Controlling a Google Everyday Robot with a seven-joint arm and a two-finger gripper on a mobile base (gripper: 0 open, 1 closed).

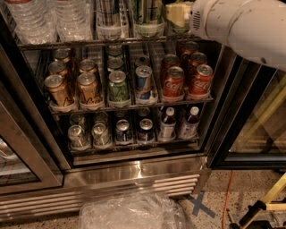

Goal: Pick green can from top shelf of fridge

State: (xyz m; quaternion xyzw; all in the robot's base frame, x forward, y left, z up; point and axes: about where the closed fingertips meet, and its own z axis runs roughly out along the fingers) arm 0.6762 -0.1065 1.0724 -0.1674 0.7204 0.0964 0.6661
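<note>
The fridge (134,172) stands open with its dark interior facing me. The top shelf (111,41) runs along the top of the camera view, and its tall cans are cut off by the picture's edge. A tall can with a green sheen (147,11) stands in a white lane tray there; its lid is out of view. My gripper (176,15), pale yellow at the end of the white arm (241,24), is at the top shelf just right of that can, over the rightmost lane. What is between its tips is hidden.
Water bottles (44,18) fill the top shelf's left. The middle rack holds gold cans, a short mottled green can (118,87) and red cola cans (174,82). Small bottles sit below. A glass door (250,125) stands open right. A plastic bag (129,212) lies on the floor.
</note>
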